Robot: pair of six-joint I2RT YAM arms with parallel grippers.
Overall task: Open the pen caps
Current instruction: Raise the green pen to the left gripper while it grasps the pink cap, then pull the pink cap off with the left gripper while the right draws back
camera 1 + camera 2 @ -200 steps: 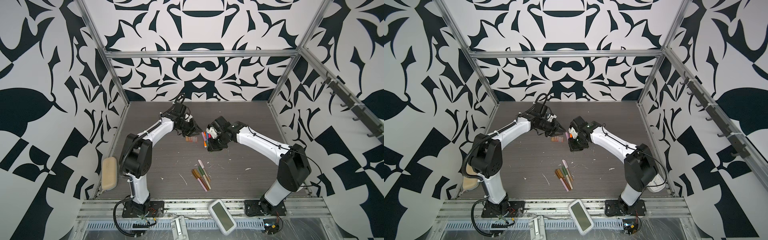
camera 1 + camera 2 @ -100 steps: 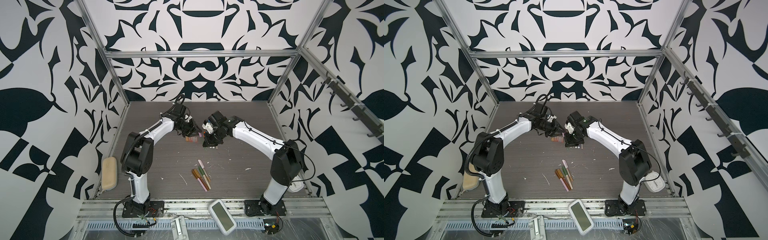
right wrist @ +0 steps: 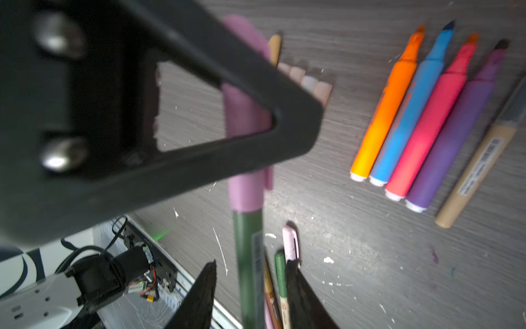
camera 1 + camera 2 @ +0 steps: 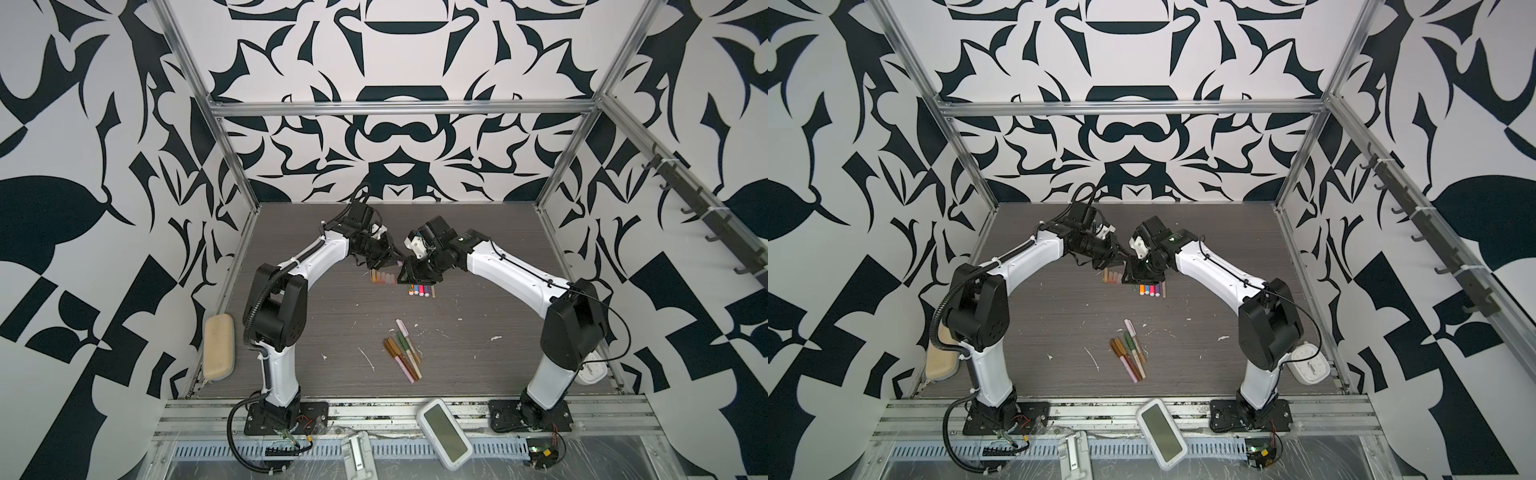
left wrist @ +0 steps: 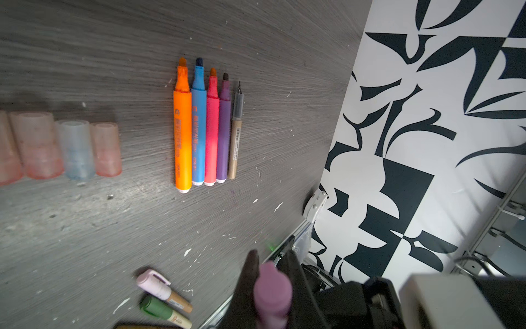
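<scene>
Over the far surface (image 4: pixel 332 316), the left hand (image 5: pixel 271 257) clamps a mauve pen cap (image 5: pixel 272 287); the right hand (image 3: pixel 252 265) stands open around the pen's green barrel (image 3: pixel 247 256).

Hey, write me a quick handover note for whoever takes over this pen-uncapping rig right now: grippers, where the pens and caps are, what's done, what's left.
Left gripper: shut on the pink cap of a pen, held aloft.
Right gripper: open, jaws either side of that pen's green barrel, apparently not clamping it.
Done: five uncapped pens lie in a row, with the removed caps in a row beside them.
Left: the held pen's cap looks still on, so grip the barrel and pull. Then do the capped pens heaped nearer the front edge.
</scene>
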